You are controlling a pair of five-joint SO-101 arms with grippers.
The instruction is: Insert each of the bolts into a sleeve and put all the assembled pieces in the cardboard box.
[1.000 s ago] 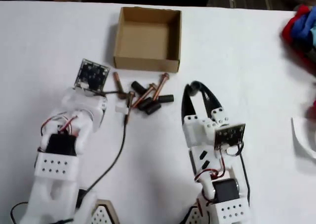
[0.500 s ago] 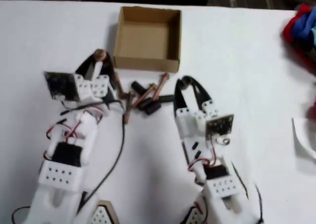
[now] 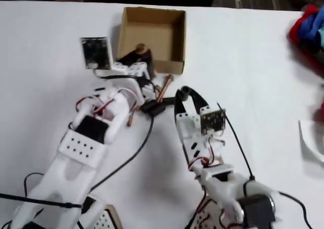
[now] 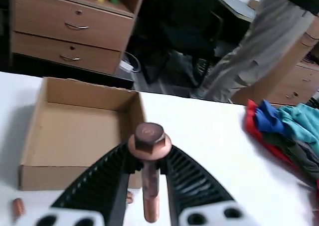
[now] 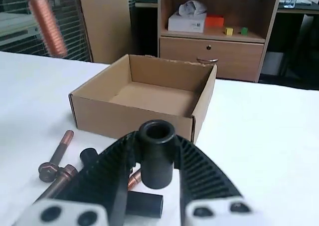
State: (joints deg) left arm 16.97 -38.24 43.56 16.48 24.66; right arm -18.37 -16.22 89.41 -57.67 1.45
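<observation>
Cardboard box (image 3: pixel 172 66) stands open on the white bench (image 3: pixel 253 62). Left hand (image 4: pixel 148 156) clamps a copper bolt (image 4: pixel 149 138) upright at the box's near wall. Right hand (image 5: pixel 155 151) grips a black sleeve (image 5: pixel 157 161), its open bore plain in the right wrist view. High view places loose bolts (image 3: pixel 164 85) and sleeves (image 3: pixel 154 107) between the arms.

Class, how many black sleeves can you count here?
5 sleeves: one in the right gripper, four lying on the table beside the loose bolts. The arms may hide more.
</observation>
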